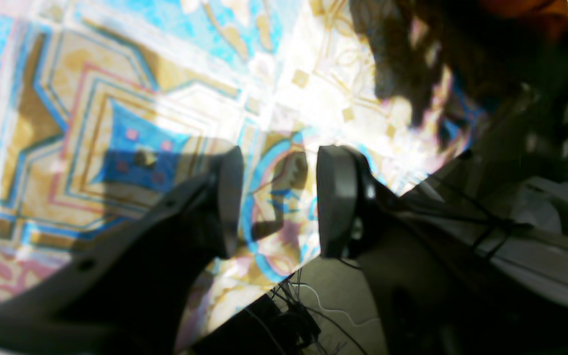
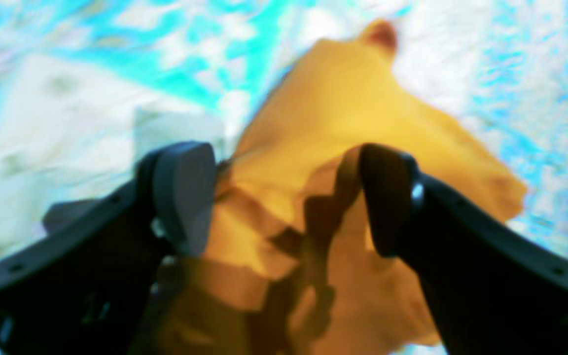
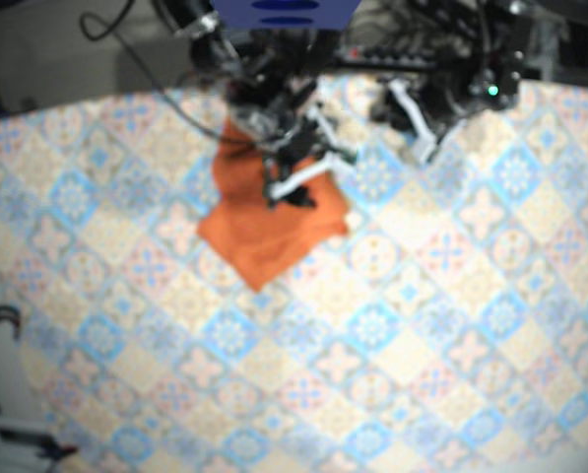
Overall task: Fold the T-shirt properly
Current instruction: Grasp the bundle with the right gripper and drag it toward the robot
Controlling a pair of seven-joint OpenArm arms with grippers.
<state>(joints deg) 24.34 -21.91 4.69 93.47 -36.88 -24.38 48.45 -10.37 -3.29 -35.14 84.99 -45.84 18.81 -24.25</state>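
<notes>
The orange T-shirt [image 3: 269, 232] lies loosely crumpled in an uneven shape on the patterned tablecloth, left of centre at the back of the table. My right gripper [image 3: 292, 192] hovers over the shirt's upper right part. In the right wrist view this gripper [image 2: 286, 197] is open, and the blurred orange cloth [image 2: 343, 108] spreads under and between its fingers. My left gripper [image 3: 426, 148] hangs to the right of the shirt, apart from it. It [image 1: 276, 202] is partly shut above bare tablecloth with nothing between its fingers. A strip of orange [image 1: 525, 10] shows at that view's top right.
The tiled blue and beige tablecloth [image 3: 392, 325] covers the whole table. The table's back edge [image 1: 284, 286] runs close behind the left gripper, with cables [image 1: 299, 315] below it. Arm bases and wiring [image 3: 303, 30] crowd the back.
</notes>
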